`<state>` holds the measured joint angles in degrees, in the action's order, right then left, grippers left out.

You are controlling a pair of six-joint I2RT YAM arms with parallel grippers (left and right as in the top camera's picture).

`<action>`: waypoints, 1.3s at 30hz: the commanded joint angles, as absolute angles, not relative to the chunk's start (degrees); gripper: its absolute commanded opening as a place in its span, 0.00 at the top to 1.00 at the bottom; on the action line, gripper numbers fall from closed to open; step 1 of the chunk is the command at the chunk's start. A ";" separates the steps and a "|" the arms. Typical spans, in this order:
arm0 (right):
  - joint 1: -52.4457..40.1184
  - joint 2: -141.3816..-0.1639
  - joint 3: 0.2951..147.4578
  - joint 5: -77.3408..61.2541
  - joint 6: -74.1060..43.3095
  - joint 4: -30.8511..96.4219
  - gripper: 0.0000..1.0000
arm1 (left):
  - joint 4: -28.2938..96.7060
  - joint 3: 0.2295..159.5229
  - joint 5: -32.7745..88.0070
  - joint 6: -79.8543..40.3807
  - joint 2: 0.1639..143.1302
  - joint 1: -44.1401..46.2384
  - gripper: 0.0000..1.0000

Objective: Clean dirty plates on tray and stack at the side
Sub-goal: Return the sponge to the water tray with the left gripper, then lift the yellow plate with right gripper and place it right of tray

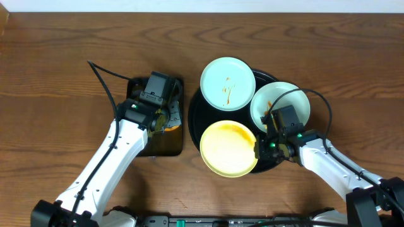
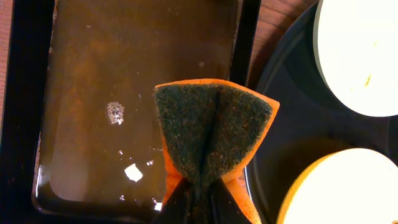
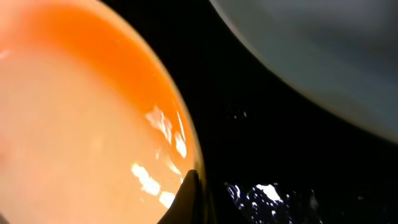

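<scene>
A: Surface first?
B: Brown wood table, pale strip along the far edge. Both arms come in from the near side, bases cut off.
A: Biggest thing on it?
B: Round black tray, right of centre. All 3 plates sit on it. Mint plate at the back w/ an orange-brown smear. Second mint plate back-right, partly hidden by the right arm & cable. Yellow plate in front, near edge overhanging the tray rim.
A: Left of that?
B: Rectangular tray, just beside the round one, brownish water inside. Left arm covers a good part of it from overhead.
A: Grippers?
B: Left gripper is clenched on a sponge, orange w/ dark scrub face, folded into a V above the rectangular tray's right side. Right gripper sits at the yellow plate's right rim. Its wrist view shows one dark fingertip at that rim, rest blurred. Other finger is only dimly visible, but the gripper is closed on the rim.
</scene>
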<state>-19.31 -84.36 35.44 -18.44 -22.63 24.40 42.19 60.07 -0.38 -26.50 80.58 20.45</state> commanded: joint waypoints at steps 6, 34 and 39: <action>-19.92 -83.64 35.88 -15.14 -21.71 20.62 0.99 | 42.39 59.35 -1.15 -25.54 80.53 20.27 0.92; -29.91 -71.61 52.16 27.97 5.08 26.89 0.99 | 41.85 59.35 -1.17 -25.52 80.60 20.25 0.92; -37.80 -71.61 52.31 40.60 8.95 26.61 0.99 | 41.50 59.35 -1.17 -25.52 80.60 20.27 0.92</action>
